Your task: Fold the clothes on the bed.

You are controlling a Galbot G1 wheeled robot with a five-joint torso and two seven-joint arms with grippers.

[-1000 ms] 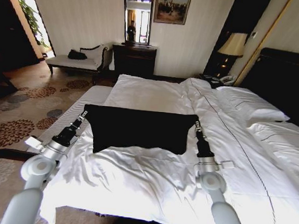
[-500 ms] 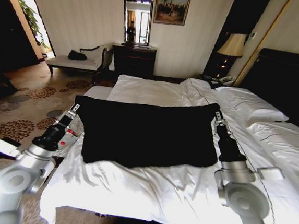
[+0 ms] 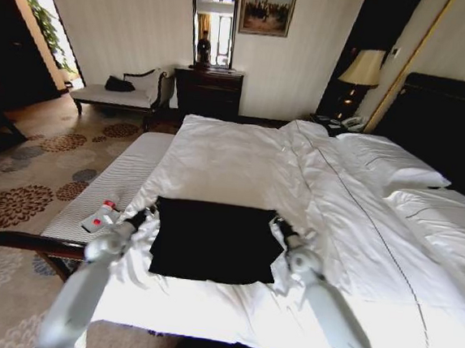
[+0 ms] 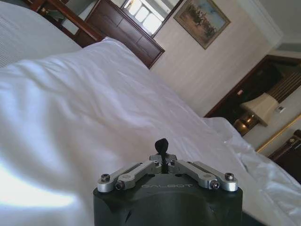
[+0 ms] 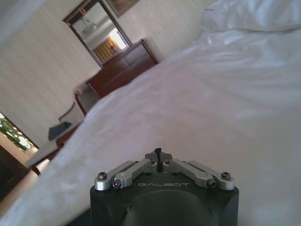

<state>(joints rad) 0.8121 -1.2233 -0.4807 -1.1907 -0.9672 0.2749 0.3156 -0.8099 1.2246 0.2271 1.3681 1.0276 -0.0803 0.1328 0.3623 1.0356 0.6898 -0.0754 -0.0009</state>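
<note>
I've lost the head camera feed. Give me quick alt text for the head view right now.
A black T-shirt, folded to a rectangle, lies flat on the white bed, with the left gripper at its far-left corner and the right gripper at its far-right corner. An upholstered bench holding a small white device stands at the bed's left side.

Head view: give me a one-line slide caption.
Left gripper and right gripper pinch the black T-shirt by its far corners, spread flat on the white bed.

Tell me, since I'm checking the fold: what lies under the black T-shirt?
The white duvet of the bed lies under the black T-shirt; whatever is beneath its middle is covered.
</note>
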